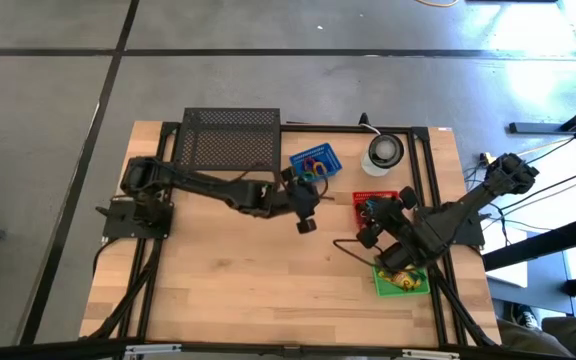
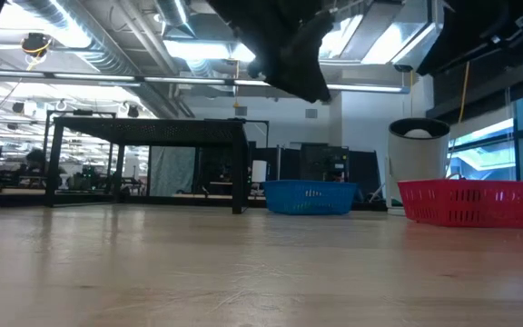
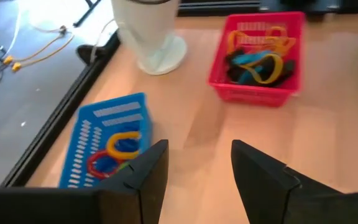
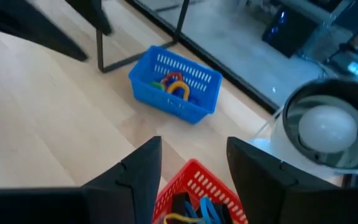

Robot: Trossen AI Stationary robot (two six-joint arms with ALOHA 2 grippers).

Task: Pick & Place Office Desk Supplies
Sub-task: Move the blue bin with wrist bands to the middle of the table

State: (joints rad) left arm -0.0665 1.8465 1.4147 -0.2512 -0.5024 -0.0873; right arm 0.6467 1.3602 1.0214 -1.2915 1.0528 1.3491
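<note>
The rubber-band loops (image 3: 118,149) lie in the blue basket (image 4: 174,84), and a second tangle of loops (image 3: 257,62) sits in the red basket (image 3: 258,57) beside it, on the side away from the wire-mesh rack (image 1: 231,138). They look light, soft and springy, likely to snag on one another, so a pinch across a single raised arc of one loop seems the safest hold.

The left end effector (image 3: 194,171) hovers just beside the blue basket with its fingers apart and nothing between them. The right end effector (image 4: 191,168) hangs over the red basket's near rim, fingers likewise apart and empty.

From above, the right arm hides much of the red basket and of a green box (image 1: 402,280) farther along the counter (image 1: 248,280). No black clips can be made out.
</note>
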